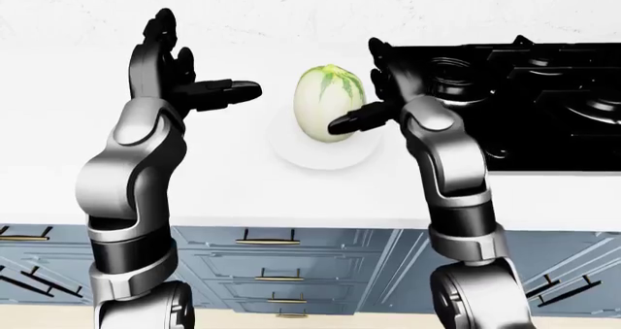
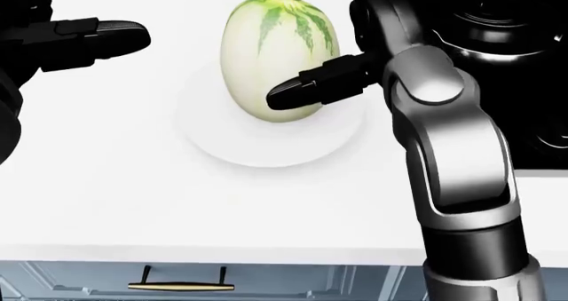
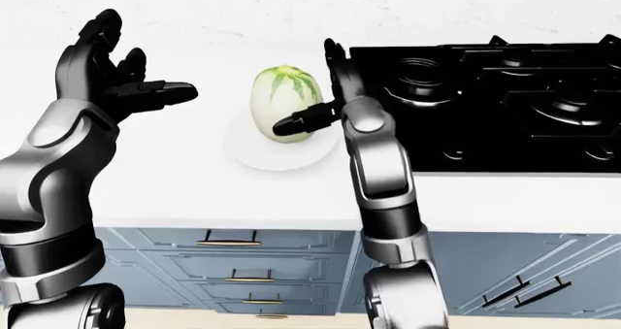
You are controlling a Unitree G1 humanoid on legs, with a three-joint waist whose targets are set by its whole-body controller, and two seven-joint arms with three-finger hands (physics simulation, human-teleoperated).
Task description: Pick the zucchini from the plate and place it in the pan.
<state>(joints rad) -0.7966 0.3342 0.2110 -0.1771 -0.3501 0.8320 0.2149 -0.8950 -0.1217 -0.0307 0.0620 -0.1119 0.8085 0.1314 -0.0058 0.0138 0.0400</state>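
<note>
The zucchini point(image 2: 279, 56), which is pale and egg-shaped with green streaks at the top, is seen sitting on a white plate point(image 2: 222, 141) on the white counter point(image 2: 133, 201). The right hand point(image 1: 373, 81) is parked just to the right of it with the fingers spread, not closed round anything; one dark finger point(image 2: 306, 91) is laid across the lower right side of the zucchini, and whether it's actually touching or just hovering over can't be told from these views. The other fingers point(image 1: 384, 67) of that hand are pointed upward beside the zucchini's right edge. The left hand point(image 1: 189, 81) is held up well off to the left of the zucchini, also wide open and empty, with one finger point(image 2: 98, 38) stuck out toward it but clearly apart from it. A black stove point(image 1: 544, 103) is seen just beyond the right hand, to the right in the eye views. A pan can't really be made out on it since everything there is the same black. Below both arms, blue-grey drawers point(image 1: 282, 260) with brass handles are visible under the counter edge.
</note>
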